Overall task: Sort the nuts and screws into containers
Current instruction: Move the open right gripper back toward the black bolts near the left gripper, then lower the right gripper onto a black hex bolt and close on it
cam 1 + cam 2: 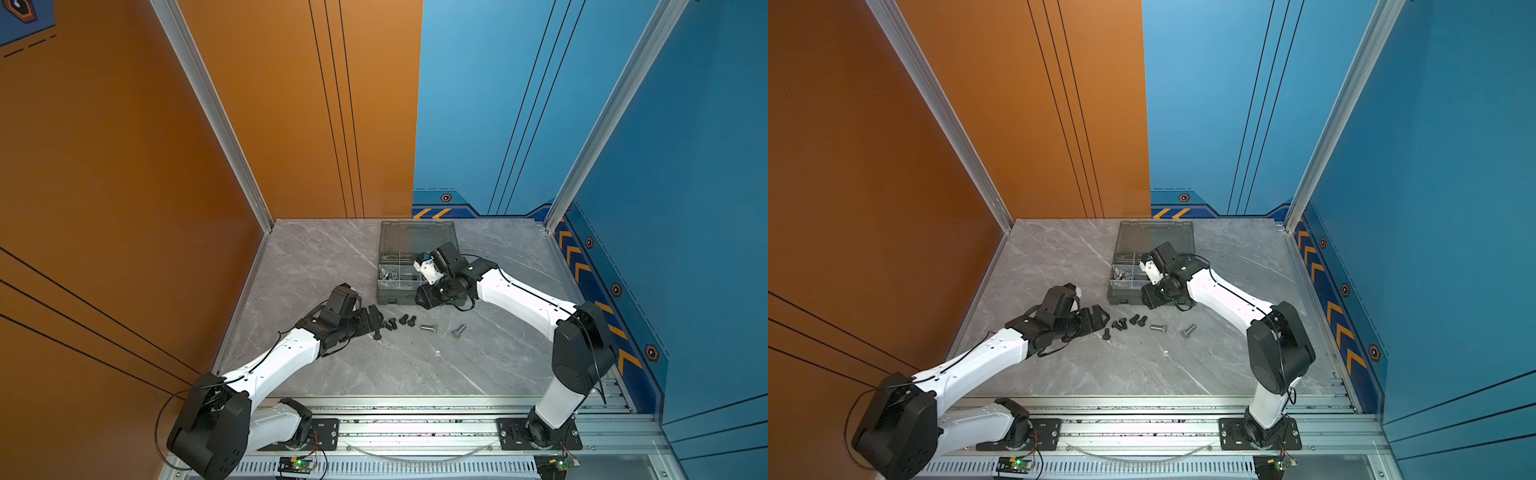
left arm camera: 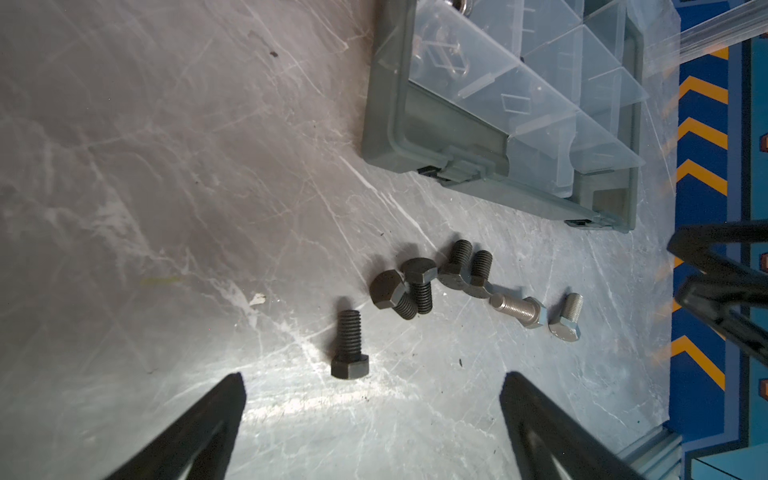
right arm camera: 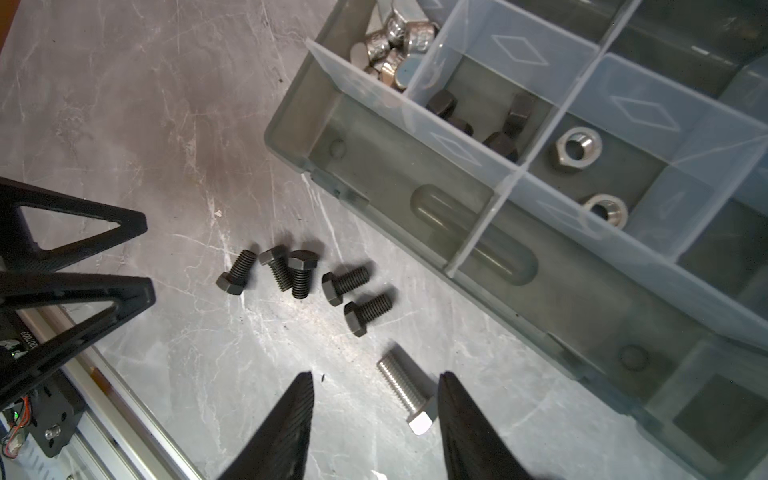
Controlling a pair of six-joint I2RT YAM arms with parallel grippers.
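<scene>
Several black screws (image 3: pixel 299 274) and two silver screws (image 1: pixel 428 328) (image 1: pixel 458 331) lie loose on the marble table, in front of the open grey case (image 1: pixel 395 297). Its containers hold silver wing nuts (image 3: pixel 390 41), black hex nuts (image 3: pixel 498 141) and two silver hex nuts (image 3: pixel 575 149). My left gripper (image 2: pixel 374 380) stands open and empty, low over the table, with one black screw (image 2: pixel 350 351) just beyond its fingertips. Above one silver screw (image 3: pixel 405 390) hangs my right gripper (image 3: pixel 376 376), open and holding nothing; that screw lies beside one finger.
The case's smoky lid (image 1: pixel 417 237) lies open toward the back wall. Orange and blue walls close in the table's left, back and right sides. An aluminium rail (image 1: pixel 415 419) with both arm bases runs along the front edge. The two grippers are close together by the screws.
</scene>
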